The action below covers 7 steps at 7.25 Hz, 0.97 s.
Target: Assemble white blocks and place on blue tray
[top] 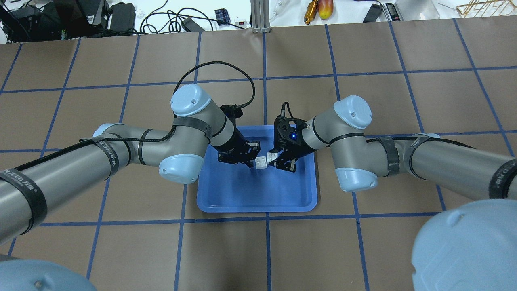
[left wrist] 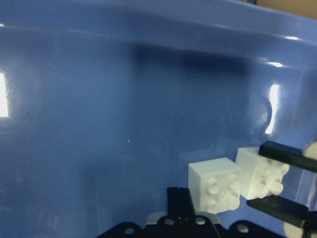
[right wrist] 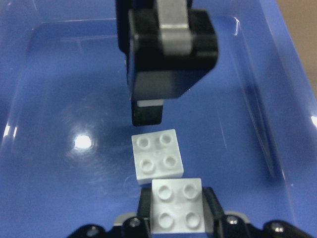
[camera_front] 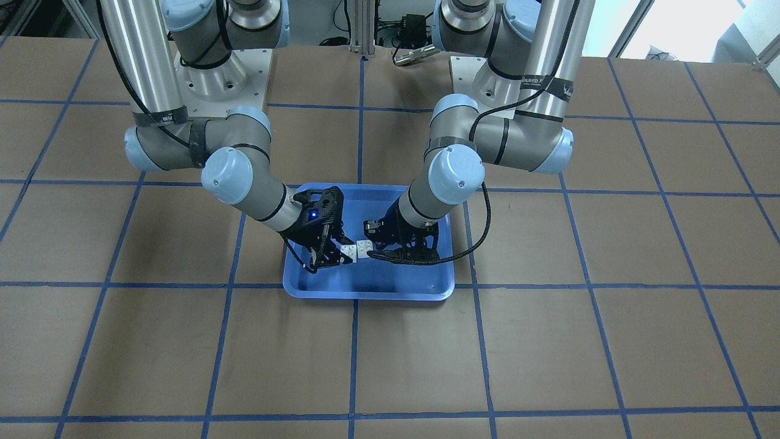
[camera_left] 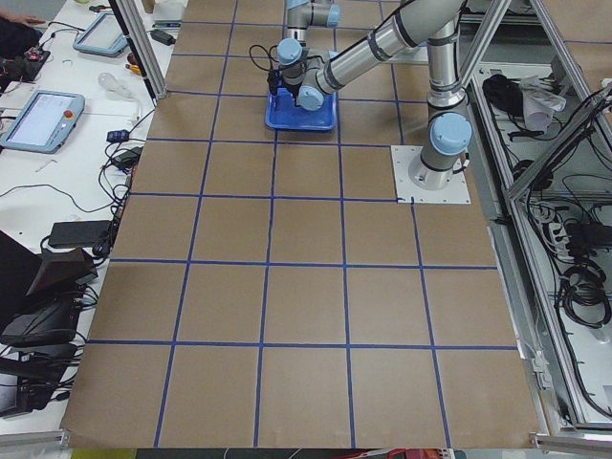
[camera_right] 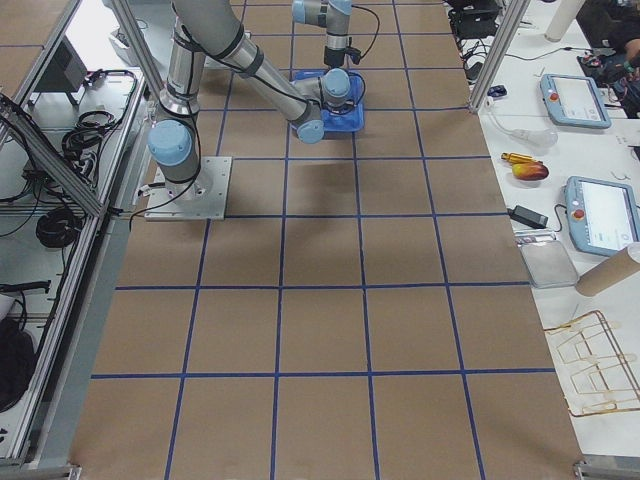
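Observation:
The blue tray (top: 242, 198) lies at the table's middle, and both grippers are low over it. My right gripper (right wrist: 177, 210) is shut on one white block (top: 274, 157), studs up; its black fingers (left wrist: 287, 154) clamp the block's two sides. The second white block (right wrist: 157, 153) sits studs up just beside it, apparently on the tray floor, the two blocks side by side and not stacked. My left gripper (left wrist: 179, 198) is shut with nothing between its fingers. Its tip is just beside that second block (left wrist: 215, 184) and does not grip it.
Brown table with a blue tape grid surrounds the tray (camera_front: 390, 288). Both arms' wrist joints are near the tray's far corners. Cables, tablets and tools lie off the table's edges in the side views.

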{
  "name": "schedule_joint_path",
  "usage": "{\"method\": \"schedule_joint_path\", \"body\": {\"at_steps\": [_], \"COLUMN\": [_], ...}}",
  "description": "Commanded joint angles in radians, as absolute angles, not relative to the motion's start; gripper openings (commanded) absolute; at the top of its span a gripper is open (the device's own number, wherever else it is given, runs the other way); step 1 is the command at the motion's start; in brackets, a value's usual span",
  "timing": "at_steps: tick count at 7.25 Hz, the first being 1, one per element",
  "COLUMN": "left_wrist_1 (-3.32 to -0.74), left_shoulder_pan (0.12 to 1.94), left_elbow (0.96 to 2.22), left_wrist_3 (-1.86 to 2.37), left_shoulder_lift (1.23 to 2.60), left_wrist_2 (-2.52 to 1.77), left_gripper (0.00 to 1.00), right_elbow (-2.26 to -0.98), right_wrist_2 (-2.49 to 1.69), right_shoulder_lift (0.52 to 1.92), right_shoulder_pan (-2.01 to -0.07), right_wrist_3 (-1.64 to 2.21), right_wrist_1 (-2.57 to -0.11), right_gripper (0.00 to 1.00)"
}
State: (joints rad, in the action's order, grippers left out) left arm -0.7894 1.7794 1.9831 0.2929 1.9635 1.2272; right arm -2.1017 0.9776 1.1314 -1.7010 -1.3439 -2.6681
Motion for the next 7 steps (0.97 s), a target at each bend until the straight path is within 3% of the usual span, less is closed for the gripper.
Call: {"method": "schedule_joint_path", "body": {"at_steps": [1, 3, 4, 5, 7], "left_wrist_1": [-0.790, -0.790, -0.790, -0.790, -0.790], "left_shoulder_pan": [1.779, 1.779, 1.779, 1.779, 1.779], "left_elbow": [1.980, 1.979, 1.979, 1.980, 1.979], "left_wrist_3": [0.296, 0.298, 0.299, 0.299, 0.290], "left_shoulder_lift": [1.963, 1.962, 1.962, 1.963, 1.963], "left_wrist_2": [1.227, 1.227, 1.227, 1.226, 1.227], "left_gripper": [0.00, 0.00, 0.00, 0.00, 0.00], "right_elbow": [-2.108, -2.109, -2.109, -2.109, -2.108], "right_wrist_2": [0.986, 0.988, 0.988, 0.982, 0.991], "right_shoulder_lift": [1.129, 1.131, 1.131, 1.135, 1.129], "right_shoulder_pan": [-1.707, -1.707, -1.707, -1.712, -1.724], "right_wrist_3": [-1.338, -1.335, -1.332, -1.304, -1.301], "right_wrist_1": [-2.671, -2.671, -2.671, -2.671, -2.671], "right_gripper": [0.16, 0.16, 0.33, 0.39, 0.41]}}
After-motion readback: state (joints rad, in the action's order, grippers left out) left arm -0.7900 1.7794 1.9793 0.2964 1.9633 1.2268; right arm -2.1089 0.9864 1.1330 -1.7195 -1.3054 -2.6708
